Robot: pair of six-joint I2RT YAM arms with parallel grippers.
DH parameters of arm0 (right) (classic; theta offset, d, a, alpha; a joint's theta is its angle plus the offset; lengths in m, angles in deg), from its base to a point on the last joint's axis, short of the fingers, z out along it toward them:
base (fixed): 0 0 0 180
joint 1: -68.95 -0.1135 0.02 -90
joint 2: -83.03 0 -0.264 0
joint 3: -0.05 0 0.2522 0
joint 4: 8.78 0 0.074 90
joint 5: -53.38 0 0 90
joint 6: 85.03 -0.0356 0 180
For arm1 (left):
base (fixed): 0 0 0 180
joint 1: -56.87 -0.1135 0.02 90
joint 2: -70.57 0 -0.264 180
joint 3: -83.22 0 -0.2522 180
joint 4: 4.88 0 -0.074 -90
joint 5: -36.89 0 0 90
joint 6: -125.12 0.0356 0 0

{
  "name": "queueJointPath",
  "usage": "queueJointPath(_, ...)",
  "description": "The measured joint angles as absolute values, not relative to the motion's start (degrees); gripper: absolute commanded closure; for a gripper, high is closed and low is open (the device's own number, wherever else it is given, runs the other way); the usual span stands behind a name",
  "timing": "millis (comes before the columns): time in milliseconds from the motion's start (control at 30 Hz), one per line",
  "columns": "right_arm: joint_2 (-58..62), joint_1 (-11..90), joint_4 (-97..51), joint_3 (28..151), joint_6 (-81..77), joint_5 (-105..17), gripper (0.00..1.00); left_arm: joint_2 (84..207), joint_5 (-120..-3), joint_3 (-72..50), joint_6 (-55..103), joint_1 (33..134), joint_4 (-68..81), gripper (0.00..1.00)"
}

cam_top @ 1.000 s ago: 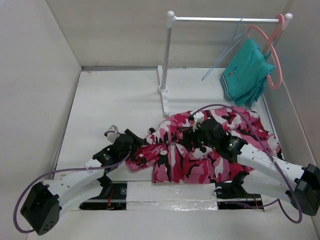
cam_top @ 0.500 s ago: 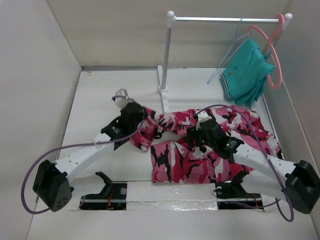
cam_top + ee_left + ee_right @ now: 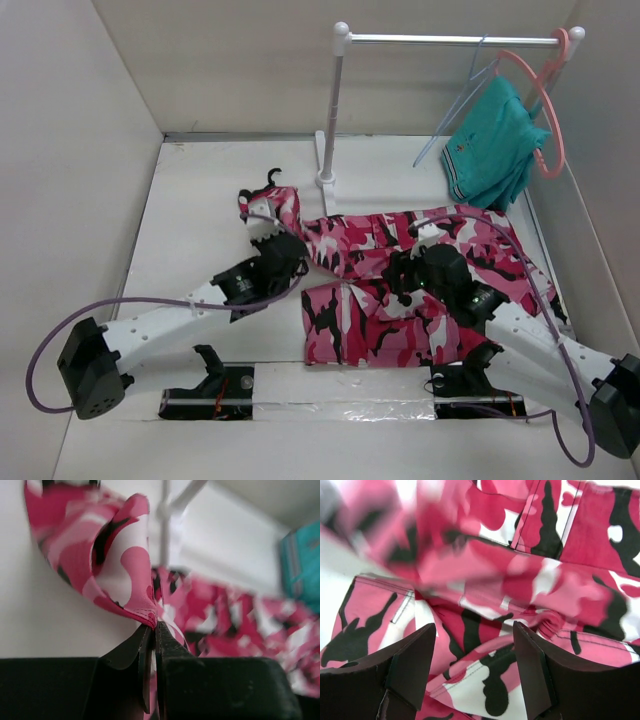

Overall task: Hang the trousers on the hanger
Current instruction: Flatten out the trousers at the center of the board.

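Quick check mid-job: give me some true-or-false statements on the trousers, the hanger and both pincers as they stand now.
1. The left pincer is shut on a fold of the trousers. True.
2. The right pincer grips the trousers. False: its jaws stand open over the cloth.
3. The hanger hangs on the rail. False: it is in the trousers' cloth.
4. The trousers are draped on the hanger. False: they lie on the table.
5. The teal garment lies on the table. False: it hangs from the pink hanger.
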State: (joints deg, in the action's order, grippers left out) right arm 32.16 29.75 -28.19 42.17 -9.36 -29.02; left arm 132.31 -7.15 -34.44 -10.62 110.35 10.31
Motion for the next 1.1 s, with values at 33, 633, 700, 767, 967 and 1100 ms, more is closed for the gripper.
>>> queueJointPath(33,32.6,30.1,-28.2,41.7,-9.3,-29.3,0.31,132.3,-7.3,-38.1,-12.4,111.3,11.1,0.97)
queueJointPath(633,32.0,33.3,-29.8,39.3,-6.8,-33.7,0.82,131.0,-8.9,-38.6,-16.1,104.5,16.6,0.47)
queueJointPath(700,32.1,33.5,-29.8,39.3,-6.8,-34.0,0.83,127.6,-12.3,-38.4,-13.8,94.5,12.4,0.53)
queueJointPath(767,32.7,33.7,-30.2,39.3,-6.8,-34.2,0.83,126.2,-16.8,-38.3,-12.2,85.1,9.2,0.59)
queueJointPath(967,34.7,34.1,-29.3,39.2,-6.5,-35.0,0.93,134.8,-26.6,-33.3,-7.6,76.2,7.6,0.65)
queueJointPath(1100,33.0,34.1,-28.9,39.2,-6.2,-36.4,0.96,152.6,-29.6,-20.3,-4.0,75.0,8.2,0.65)
